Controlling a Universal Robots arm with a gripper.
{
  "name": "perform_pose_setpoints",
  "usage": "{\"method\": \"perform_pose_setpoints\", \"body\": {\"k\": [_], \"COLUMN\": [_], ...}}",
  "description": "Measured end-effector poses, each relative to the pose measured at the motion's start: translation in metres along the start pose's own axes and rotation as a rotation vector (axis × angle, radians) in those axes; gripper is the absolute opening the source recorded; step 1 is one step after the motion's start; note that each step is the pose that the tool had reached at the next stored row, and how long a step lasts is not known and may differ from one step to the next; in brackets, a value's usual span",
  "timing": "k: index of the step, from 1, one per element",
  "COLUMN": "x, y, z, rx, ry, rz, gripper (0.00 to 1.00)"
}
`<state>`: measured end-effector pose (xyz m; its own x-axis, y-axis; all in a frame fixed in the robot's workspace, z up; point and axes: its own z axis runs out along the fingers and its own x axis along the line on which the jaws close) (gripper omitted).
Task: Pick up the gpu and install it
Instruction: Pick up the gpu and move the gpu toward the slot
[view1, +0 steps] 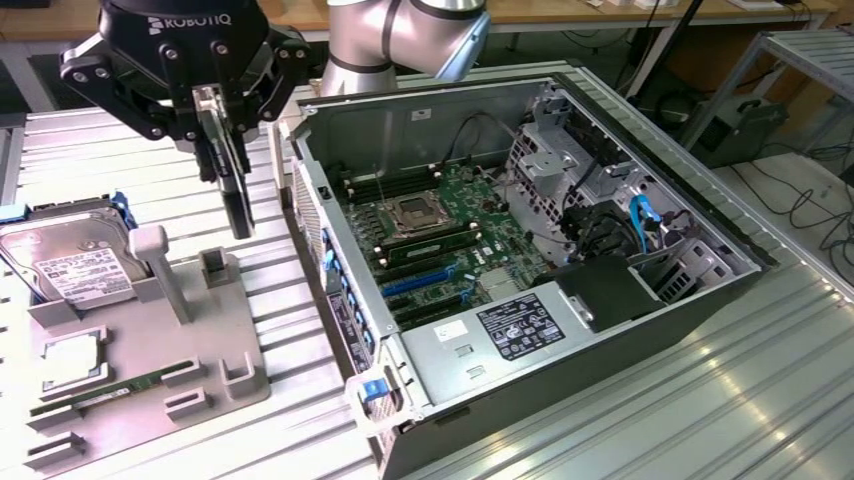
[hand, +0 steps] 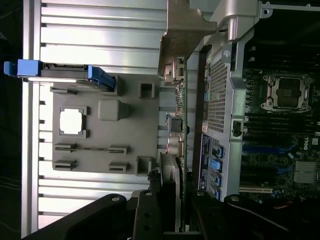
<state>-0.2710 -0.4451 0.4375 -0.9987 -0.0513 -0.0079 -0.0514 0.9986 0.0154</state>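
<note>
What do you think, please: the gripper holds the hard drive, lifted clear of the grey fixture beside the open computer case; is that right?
Not quite: the gripper holds the gpu, not the hard drive, which sits on the grey fixture. The exterior view shows it. The rest stands: lifted clear, beside the open computer case.

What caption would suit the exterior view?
Claw holding the gpu vertically above the gray fixture, beside the open computer case.
</note>
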Motion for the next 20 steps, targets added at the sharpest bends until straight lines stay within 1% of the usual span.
{"method": "perform_pose_setpoints", "body": {"k": [7, 20], "x": [-0.008, -0.018], "y": [-0.0004, -0.0009], "z": [0.0001, 0.0001], "rx": [0.0000, 0.0000], "ry": [0.0000, 0.0001], "rz": [0.000, 0.000], "gripper": [0.27, 0.27]}}
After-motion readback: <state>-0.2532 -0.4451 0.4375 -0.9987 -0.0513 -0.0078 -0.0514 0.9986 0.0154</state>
